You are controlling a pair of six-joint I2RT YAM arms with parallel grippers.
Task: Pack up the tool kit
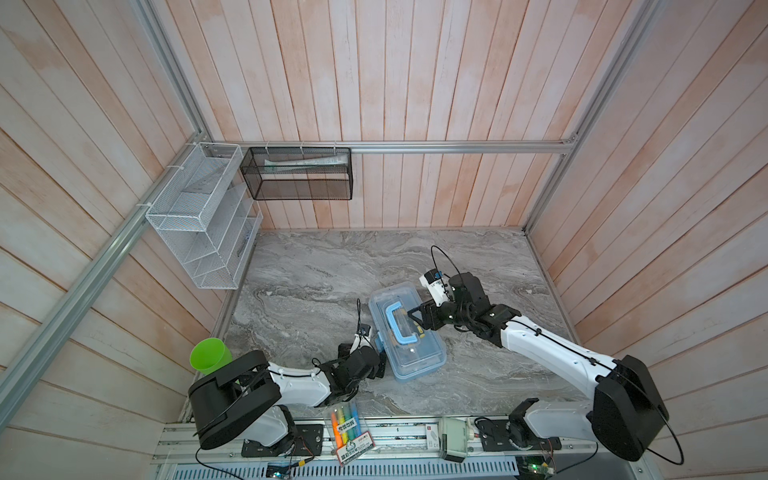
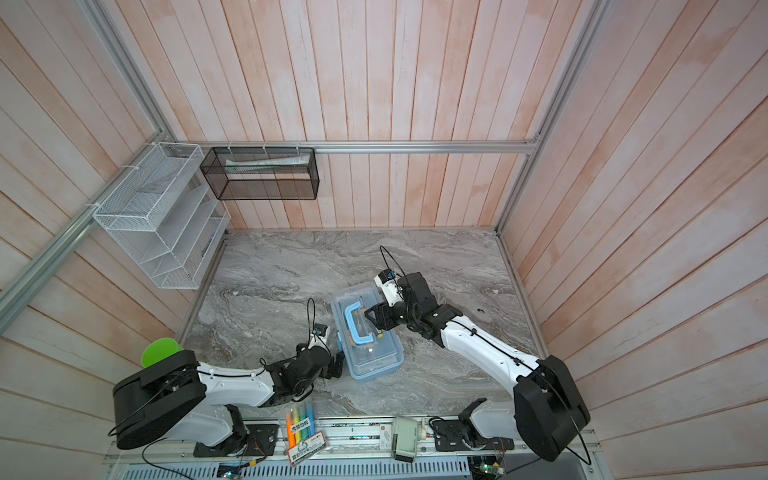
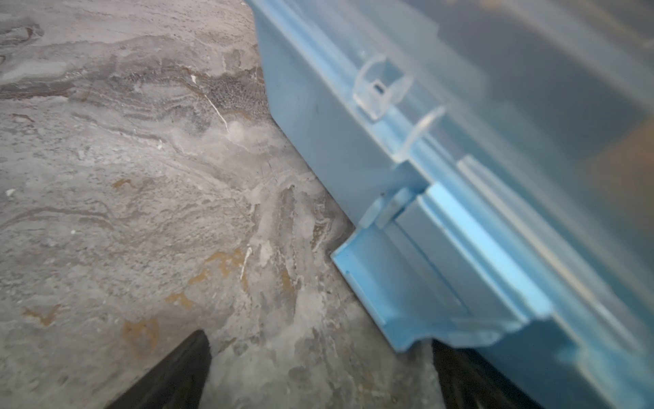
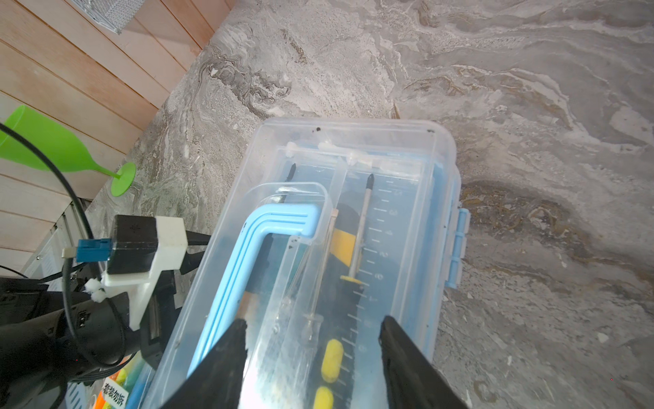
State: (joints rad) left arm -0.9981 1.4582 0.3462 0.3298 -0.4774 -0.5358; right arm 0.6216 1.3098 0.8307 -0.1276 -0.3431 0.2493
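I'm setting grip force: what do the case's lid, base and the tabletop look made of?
Lid: clear glossy plastic, tools show through. Base: opaque light-blue plastic, smooth moulded edges. Tabletop: grey veined marble look; stone or laminate, unclear.

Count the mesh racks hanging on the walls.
2. The white rack hangs on the left side; the black rack hangs at the back, right beside it. None seems hidden.

In both top views the white-and-black left arm (image 1: 299,384) reaches from the lower left toward the centre, its left gripper (image 1: 379,358) low, black fingers (image 3: 177,371) spread wide. The right arm (image 1: 552,349) stretches in from the lower right, its right gripper (image 1: 415,318) angled downward with fingers (image 4: 219,364) parted.
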